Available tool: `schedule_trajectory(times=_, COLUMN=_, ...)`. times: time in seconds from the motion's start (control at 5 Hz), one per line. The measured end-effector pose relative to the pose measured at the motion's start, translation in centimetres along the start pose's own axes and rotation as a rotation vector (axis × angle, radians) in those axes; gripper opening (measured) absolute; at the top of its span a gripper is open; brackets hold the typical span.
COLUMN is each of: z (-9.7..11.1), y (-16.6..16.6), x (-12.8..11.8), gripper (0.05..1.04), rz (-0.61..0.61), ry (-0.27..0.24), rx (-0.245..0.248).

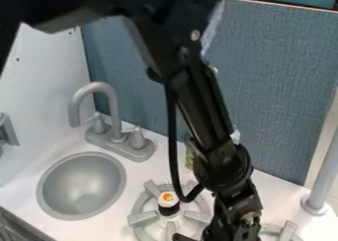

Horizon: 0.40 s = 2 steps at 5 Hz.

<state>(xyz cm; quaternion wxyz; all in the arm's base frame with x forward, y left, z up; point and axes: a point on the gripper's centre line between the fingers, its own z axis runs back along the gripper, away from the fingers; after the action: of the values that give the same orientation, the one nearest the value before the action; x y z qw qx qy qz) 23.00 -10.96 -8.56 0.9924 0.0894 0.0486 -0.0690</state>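
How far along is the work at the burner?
Possibly done: the white-topped piece stands on the burner, though whether it was placed there is unclear. In hand: the gripper is low beside it; any grip is unclear. Left, probably: getting the gripper clear.

The gray sink (82,186) and tap (96,88) look like smooth plastic — a bit shiny. The blue-gray wall (277,77) looks rough like cloth, and the white surface (26,198) looks smooth — hard plastic, maybe.

Pincer (232,227) cut off at btm edge — R burner (288,231) too.
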Motion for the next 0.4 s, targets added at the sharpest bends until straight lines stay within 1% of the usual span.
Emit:
schedule_trajectory(times=0.2, z=0.13, y=-0.34, x=0.69, gripper=0.967, rz=-0.007, ry=-0.03, rx=-0.008)
schedule_trajectory(times=0.4, z=0.26, y=-1.16, x=0.51, gripper=0.678, rz=-0.02, ry=-0.033, rx=-0.015)
